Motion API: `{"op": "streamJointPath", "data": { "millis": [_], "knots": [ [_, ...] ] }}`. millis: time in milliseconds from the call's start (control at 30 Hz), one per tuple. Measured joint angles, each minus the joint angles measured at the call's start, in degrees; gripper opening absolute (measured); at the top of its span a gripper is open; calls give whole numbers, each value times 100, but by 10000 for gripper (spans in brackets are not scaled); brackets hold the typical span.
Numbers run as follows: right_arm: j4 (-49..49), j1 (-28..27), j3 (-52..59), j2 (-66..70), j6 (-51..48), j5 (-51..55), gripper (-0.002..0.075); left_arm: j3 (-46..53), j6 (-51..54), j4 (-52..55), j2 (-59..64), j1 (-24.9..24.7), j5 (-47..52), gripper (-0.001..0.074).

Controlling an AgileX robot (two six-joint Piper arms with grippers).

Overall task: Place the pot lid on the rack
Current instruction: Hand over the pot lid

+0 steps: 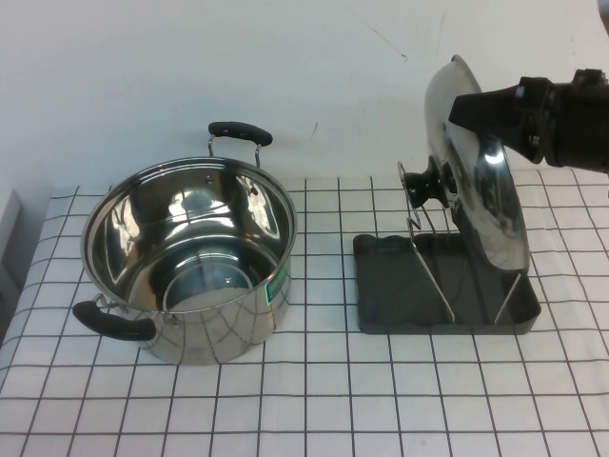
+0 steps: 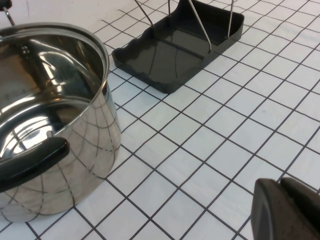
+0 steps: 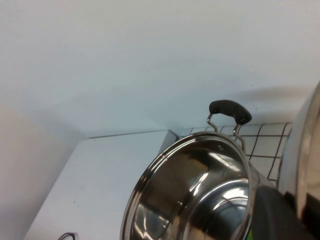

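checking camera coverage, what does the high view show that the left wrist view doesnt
Of the two, only the high view shows the pot lid held on edge just above the rack, the right tool at its upper rim, and the whole of the pot's far handle. Only the left wrist view shows the left tool, well above the checked cloth. Both show the pot and the rack.

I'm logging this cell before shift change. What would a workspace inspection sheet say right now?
Surface: checked tablecloth, flat.
Job's things: pot lid upright on edge just above the rack, knob facing the pot.
Clutter: open steel pot, apart from the rack.
Grippers: right end effector at the lid's upper rim; left end effector well above the cloth, away from both.
Cables: a bit of black cable in the right wrist view.
Surroundings: plain white wall.
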Motion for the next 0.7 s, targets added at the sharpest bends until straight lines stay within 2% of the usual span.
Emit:
{"op": "streamJointPath", "data": {
  "millis": [433, 700],
  "knots": [
    [9, 339, -89, 260, 76, -244, 15, 0, 0, 0, 0, 0, 0, -2],
    [22, 349, -91, 430, 65, -439, 15, 0, -10, 0, 0, 0, -2, -1]
  ]
}}
